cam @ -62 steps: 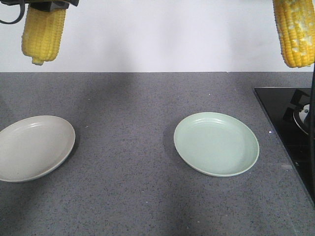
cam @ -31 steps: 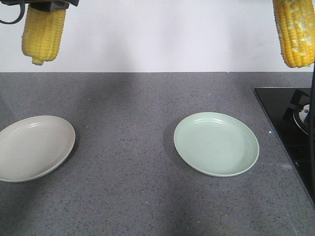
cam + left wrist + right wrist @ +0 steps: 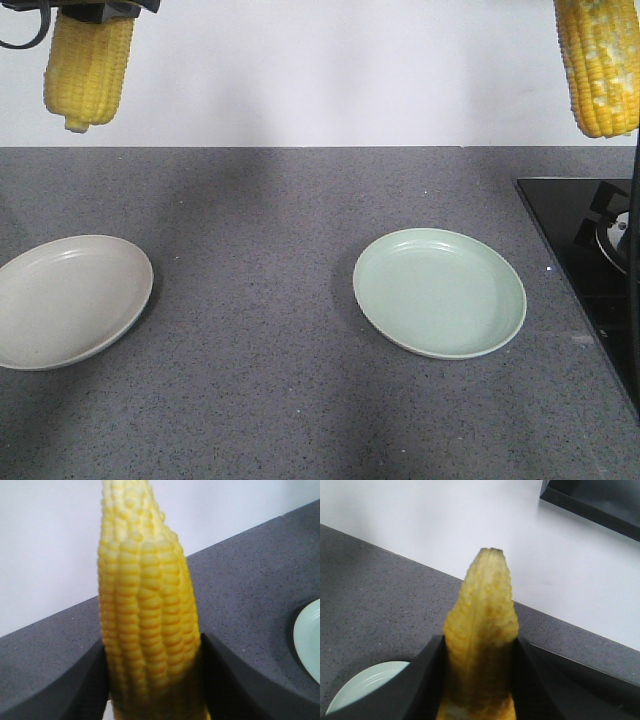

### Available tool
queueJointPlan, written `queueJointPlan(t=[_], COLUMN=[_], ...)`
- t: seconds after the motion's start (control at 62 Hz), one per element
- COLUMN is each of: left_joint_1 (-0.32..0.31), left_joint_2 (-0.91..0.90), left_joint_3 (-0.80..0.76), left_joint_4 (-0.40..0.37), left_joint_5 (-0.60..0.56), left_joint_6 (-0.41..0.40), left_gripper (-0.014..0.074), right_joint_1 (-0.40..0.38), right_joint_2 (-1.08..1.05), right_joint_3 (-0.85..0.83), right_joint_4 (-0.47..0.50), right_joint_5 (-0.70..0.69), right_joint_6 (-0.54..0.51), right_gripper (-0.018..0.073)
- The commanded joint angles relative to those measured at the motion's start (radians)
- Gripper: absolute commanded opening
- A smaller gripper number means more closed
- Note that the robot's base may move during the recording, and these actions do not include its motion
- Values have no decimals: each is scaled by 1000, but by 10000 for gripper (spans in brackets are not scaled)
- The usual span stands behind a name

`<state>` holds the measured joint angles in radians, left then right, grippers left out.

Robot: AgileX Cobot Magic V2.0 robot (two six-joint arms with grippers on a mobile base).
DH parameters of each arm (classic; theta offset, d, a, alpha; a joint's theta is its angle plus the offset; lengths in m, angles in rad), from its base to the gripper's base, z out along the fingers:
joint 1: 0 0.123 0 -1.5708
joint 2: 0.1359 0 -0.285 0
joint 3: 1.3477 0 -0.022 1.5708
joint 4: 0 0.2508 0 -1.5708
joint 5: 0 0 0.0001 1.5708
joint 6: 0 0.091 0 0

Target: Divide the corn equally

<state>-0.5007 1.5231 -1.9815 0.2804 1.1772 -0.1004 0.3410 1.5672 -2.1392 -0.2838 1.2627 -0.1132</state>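
**Two Cobs Aloft Over Two Bare Plates**

Front view: one cob [image 3: 88,68] hangs tip-down at upper left above the grey plate [image 3: 70,300], a second cob [image 3: 600,65], flecked whitish, at upper right beyond the green plate [image 3: 440,292]; each seems poised for its own dish on the counter [image 3: 260,200].

Left wrist: the left gripper [image 3: 152,680] clamps bright yellow corn between dark jaws.

Right wrist: the right gripper [image 3: 477,680] pinches its tapered cob likewise.
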Motion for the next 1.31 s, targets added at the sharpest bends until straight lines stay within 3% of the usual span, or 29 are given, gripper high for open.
queueJointPlan(t=[0.0, 1.29], left_joint_1=[-1, -1], left_joint_2=[-35, -35], left_joint_3=[-28, -28], left_joint_4=[15, 15], left_joint_5=[-61, -88], left_joint_6=[-6, -6], left_gripper=[-6, -6], right_joint_1=[-5, -5], right_joint_2=[-34, -34], right_joint_3=[-26, -26], right_joint_4=[-21, -21], right_joint_5=[-62, -67], right_joint_6=[-7, -7], right_gripper=[-9, -9])
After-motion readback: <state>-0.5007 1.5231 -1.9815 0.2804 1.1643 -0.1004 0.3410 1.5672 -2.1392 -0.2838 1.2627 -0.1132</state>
